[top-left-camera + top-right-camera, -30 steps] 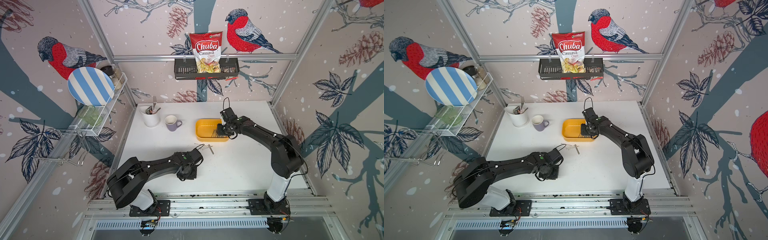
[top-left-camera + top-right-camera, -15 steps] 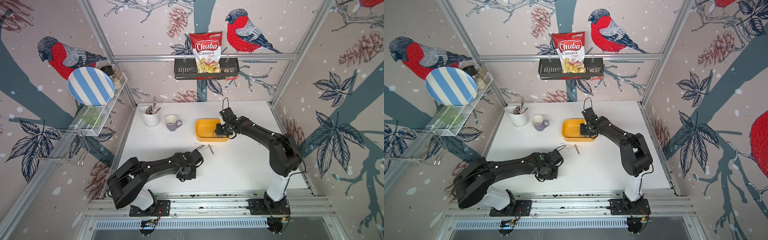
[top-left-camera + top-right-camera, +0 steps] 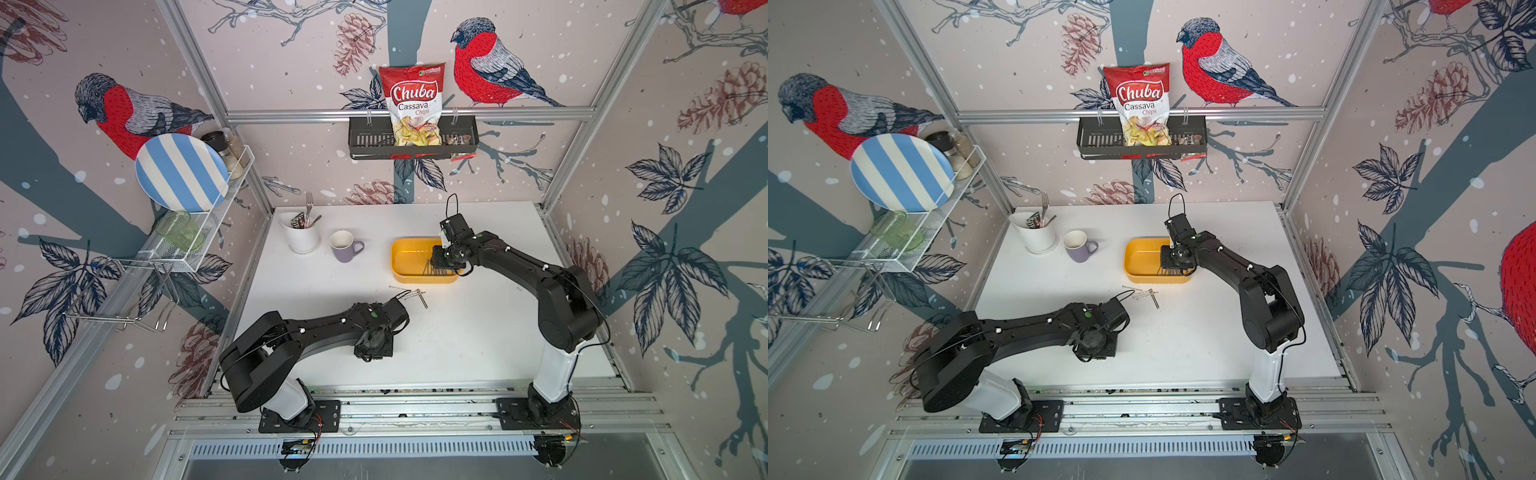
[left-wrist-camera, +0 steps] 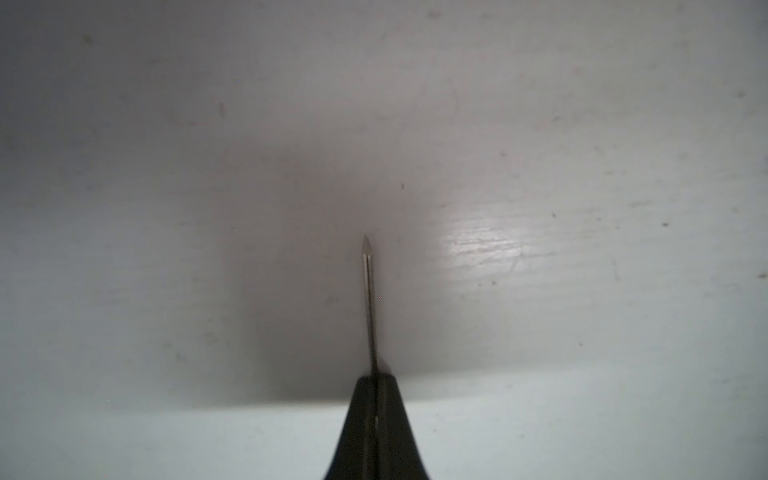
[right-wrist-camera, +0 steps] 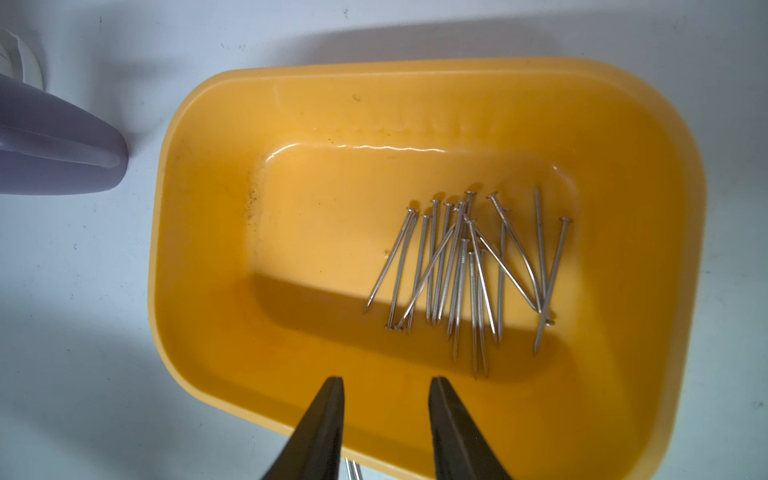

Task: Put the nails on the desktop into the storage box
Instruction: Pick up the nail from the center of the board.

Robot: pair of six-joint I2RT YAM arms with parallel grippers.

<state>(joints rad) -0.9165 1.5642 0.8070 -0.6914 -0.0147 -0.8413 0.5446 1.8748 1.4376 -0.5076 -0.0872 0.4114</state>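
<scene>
Several nails (image 3: 411, 293) (image 3: 1144, 294) lie loose on the white desktop (image 3: 478, 332) just in front of the yellow storage box (image 3: 405, 259) (image 3: 1140, 259). Several more nails (image 5: 465, 270) lie inside the storage box (image 5: 291, 208). My left gripper (image 4: 377, 378) is shut on one nail (image 4: 370, 299), whose point sticks out over the bare desktop. In both top views that gripper (image 3: 372, 347) points down at the table, nearer the front than the loose nails. My right gripper (image 5: 386, 382) (image 3: 440, 259) hangs open and empty over the box's near wall.
A purple mug (image 3: 345, 246) and a white utensil holder (image 3: 302, 237) stand left of the box. A black wall basket (image 3: 365, 139) with a chips bag hangs at the back. A wire rack (image 3: 195, 249) with a striped plate juts out at the left.
The left gripper's jaws have closed. Both arms stay almost where they were.
</scene>
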